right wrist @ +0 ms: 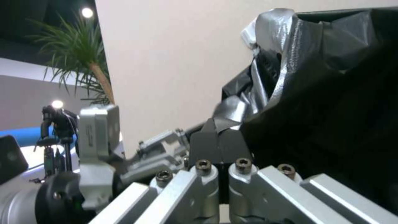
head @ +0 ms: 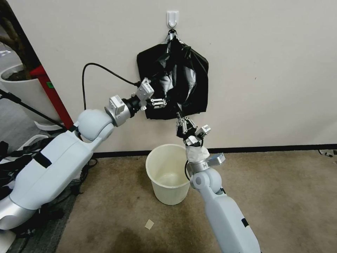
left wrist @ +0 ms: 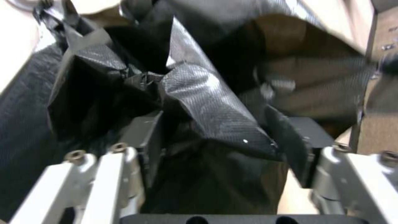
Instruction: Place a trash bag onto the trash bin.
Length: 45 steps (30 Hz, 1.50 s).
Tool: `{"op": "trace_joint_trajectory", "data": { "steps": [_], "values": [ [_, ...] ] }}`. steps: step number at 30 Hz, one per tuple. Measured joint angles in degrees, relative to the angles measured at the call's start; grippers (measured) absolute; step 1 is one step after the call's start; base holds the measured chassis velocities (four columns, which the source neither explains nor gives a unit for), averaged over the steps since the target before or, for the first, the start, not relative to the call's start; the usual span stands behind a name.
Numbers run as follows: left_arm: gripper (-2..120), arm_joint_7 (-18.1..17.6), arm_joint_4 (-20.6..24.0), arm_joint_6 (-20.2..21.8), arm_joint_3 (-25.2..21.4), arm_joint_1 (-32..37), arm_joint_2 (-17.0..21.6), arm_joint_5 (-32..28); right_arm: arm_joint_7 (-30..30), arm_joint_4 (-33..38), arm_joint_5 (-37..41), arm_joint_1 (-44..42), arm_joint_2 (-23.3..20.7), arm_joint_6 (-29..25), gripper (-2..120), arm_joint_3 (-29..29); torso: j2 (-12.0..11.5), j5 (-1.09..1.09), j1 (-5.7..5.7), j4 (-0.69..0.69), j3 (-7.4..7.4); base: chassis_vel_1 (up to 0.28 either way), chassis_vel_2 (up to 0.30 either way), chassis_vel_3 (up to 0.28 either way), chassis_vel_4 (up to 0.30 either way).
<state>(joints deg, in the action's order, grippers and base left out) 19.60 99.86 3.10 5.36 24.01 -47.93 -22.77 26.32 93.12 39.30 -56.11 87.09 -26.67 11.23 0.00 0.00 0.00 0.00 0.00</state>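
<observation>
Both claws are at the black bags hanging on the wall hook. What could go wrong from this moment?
1. The right claw is shut on the lower edge of the trash bag, which hangs with the pack from the hook. A pull may tear the thin plastic or drag off the whole pack.
2. The left claw is open around a fold and may catch more than one layer.
3. The trash bin stands under the right arm and might be knocked.

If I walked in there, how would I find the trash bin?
Look at the cream wall where black bags hang from a white hook. Straight below them, on the brown carpet, stands the trash bin beside the right gripper's arm. It is small, round and cream-white, open-topped with nothing inside, unlike the bigger white plant pot holding a plant at far left.
</observation>
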Motion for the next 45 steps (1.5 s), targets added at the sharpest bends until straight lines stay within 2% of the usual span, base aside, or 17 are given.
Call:
{"op": "trace_joint_trajectory", "data": {
  "steps": [2,5,6,11,13,16,18,20,25,26,27,29,30,33,39,42,45],
  "values": [
    [50,0.0,-0.2,0.5,-0.1,0.0,-0.3,0.3,0.0,0.3,0.0,0.0,-0.1,0.0,0,0.1,0.0,0.0,0.0,0.0,0.0,0.0,0.0,0.0,0.0],
    [43,-0.3,-0.3,0.7,-0.1,0.0,-0.6,0.3,0.0,0.5,0.0,0.0,-0.2,0.0,0,0.1,0.0,0.0,0.0,0.0,0.0,0.0,0.0,0.0,0.0],
    [35,-1.2,-0.3,0.7,-0.1,0.0,-0.8,0.3,-0.1,0.7,0.0,-0.2,-0.3,0.0,0,0.1,0.0,0.0,0.0,0.0,0.0,0.0,0.0,0.0,0.0],
    [21,-2.5,-0.3,0.5,-0.3,0.1,-1.4,-0.4,-0.3,0.7,0.0,-0.3,-0.4,-0.1,0,0.0,0.0,0.0,0.0,0.0,0.0,0.0,0.0,0.0,0.0],
    [10,-4.0,0.1,0.3,-0.7,0.9,-1.8,-2.0,-3.6,1.4,-0.8,-0.9,-0.9,-0.1,0,-0.5,0.0,0.0,0.0,0.0,0.0,0.0,0.0,0.0,0.0],
    [2,-5.1,0.6,-0.5,-1.0,1.8,-2.0,-3.0,-7.3,2.6,-2.9,-2.1,-1.6,0.5,0,-0.9,0.0,0.01,0.0,0.0,0.0,0.0,0.0,0.0,0.0],
    [0,-5.4,0.7,-0.9,-1.1,2.1,-2.0,-3.2,-8.4,3.3,-3.8,-2.6,-2.0,0.7,4,-1.0,0.0,0.01,0.0,0.0,0.0,0.0,0.0,0.0,0.0],
    [0,-6.1,1.0,-1.7,-1.7,3.2,-2.3,-3.5,-10.5,6.2,-7.3,-4.6,-3.9,0.6,15,-0.4,0.0,0.01,0.0,0.0,0.0,0.0,0.0,0.0,0.0],
    [0,-6.7,1.3,-2.5,-2.2,4.5,-2.5,-3.8,-11.3,9.5,-10.0,-5.8,-6.3,-0.3,25,1.0,0.0,0.0,0.0,-0.01,0.0,0.0,0.0,0.0,0.0],
    [0,-7.1,1.5,-2.9,-2.5,5.3,-2.7,-3.9,-12.1,11.3,-11.2,-5.9,-7.7,-0.6,36,1.8,0.0,0.01,0.0,-0.01,-0.01,0.0,0.0,0.0,0.0],
    [0,-7.4,1.6,-3.3,-2.7,5.9,-2.8,-4.0,-13.2,12.6,-11.9,-5.7,-8.7,-0.6,39,2.2,0.0,0.02,0.0,-0.01,-0.01,0.0,0.0,0.0,0.0],
    [0,-8.2,1.7,-4.3,-2.9,7.2,-3.3,-4.2,-18.9,16.2,-12.6,-1.9,-12.9,1.6,48,2.6,0.0,0.02,0.0,-0.02,-0.01,0.0,0.0,0.0,0.0],
    [0,-8.2,1.7,-4.3,-2.9,7.2,-3.3,-4.2,-18.9,16.2,-12.6,-1.9,-12.9,1.6,48,2.6,0.0,0.02,0.0,-0.02,-0.01,0.0,0.0,0.0,0.0],
    [0,-8.3,2.0,-4.5,-2.8,7.6,-3.6,-4.4,-26.7,14.3,-16.6,10.5,-20.9,9.4,63,-1.6,0.0,0.01,0.0,0.02,0.0,0.0,0.0,0.0,0.0],
    [0,-8.4,2.0,-4.5,-2.4,7.2,-3.9,-4.5,-27.8,11.2,-21.9,19.7,-27.0,17.5,82,-7.4,0.0,0.01,0.0,-0.01,0.0,0.0,0.0,0.0,0.0],
    [0,-8.6,2.1,-4.3,-2.3,7.1,-4.1,-4.5,-26.9,10.1,-25.8,24.7,-30.0,24.3,96,-9.4,0.0,0.01,0.0,0.01,0.0,0.0,0.0,0.0,0.0],
    [0,-8.6,2.3,-4.2,-2.3,7.1,-4.1,-4.6,-24.5,9.5,-28.7,26.2,-31.5,26.8,99,-9.6,0.0,0.01,0.0,0.0,0.0,0.0,0.0,0.0,0.0]
  ]
}}
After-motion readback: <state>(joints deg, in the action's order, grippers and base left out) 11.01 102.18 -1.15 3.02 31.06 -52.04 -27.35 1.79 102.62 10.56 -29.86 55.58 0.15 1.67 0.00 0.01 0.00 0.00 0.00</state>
